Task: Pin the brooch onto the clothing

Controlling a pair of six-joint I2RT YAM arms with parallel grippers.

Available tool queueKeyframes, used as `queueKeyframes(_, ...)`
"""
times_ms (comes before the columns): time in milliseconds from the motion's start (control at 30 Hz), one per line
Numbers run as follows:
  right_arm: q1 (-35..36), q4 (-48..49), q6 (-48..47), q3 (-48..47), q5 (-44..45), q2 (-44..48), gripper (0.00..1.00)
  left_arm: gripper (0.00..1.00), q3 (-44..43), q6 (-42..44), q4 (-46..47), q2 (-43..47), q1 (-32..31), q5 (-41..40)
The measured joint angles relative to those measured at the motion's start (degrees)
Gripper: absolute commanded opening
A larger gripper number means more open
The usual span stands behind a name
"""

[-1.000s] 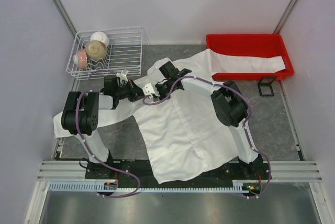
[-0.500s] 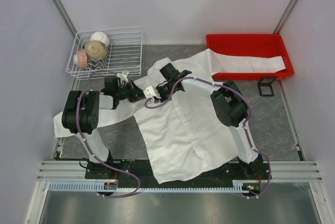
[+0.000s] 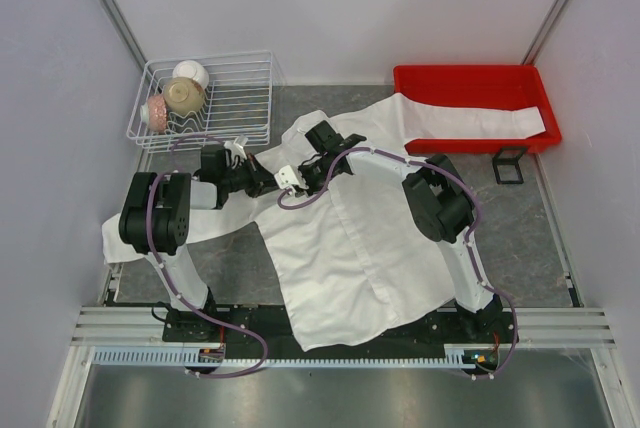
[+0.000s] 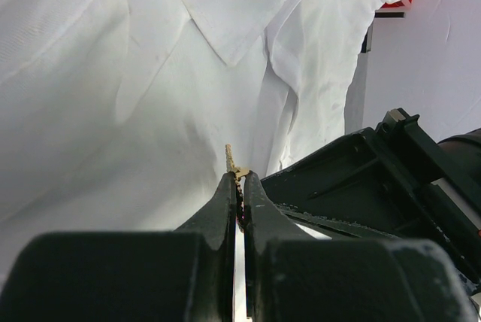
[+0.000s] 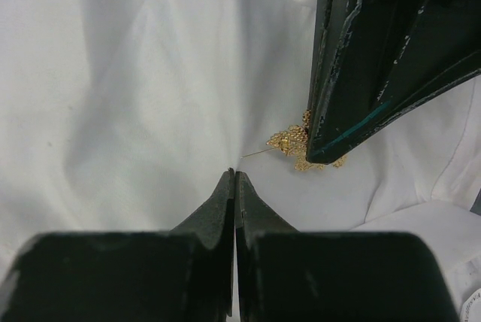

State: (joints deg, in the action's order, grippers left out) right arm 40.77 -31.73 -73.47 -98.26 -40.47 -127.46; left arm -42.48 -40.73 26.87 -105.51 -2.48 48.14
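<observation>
The white shirt (image 3: 350,248) lies spread on the table, collar at the far end, one sleeve running into the red tray. My left gripper (image 3: 274,180) is shut on the small gold brooch (image 4: 234,167), edge-on between its fingertips. In the right wrist view the brooch (image 5: 294,144) hangs under the left fingers (image 5: 361,74), its thin pin pointing at my right gripper (image 5: 234,172). The right gripper is shut, pinching a small fold of shirt fabric (image 5: 150,96) just below the collar (image 4: 225,6). The two grippers meet tip to tip (image 3: 296,177).
A white wire basket (image 3: 250,98) with bowls stands at the back left. A red tray (image 3: 470,78) at the back right holds one sleeve. A small black frame (image 3: 509,165) stands in front of the tray. The right arm's body (image 4: 376,179) is close beside the left gripper.
The left gripper has hardly moved, keeping the brooch close to the right gripper's tip. The right arm and the shirt look unchanged.
</observation>
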Motion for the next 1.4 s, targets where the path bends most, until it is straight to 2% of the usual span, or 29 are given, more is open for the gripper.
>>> queueKeyframes(1400, 0.0, -0.5, -2.0, 0.9, 0.0, 1.1, 0.00, 0.02, -2.5, 3.8, -4.5, -0.1, -1.4, -1.6)
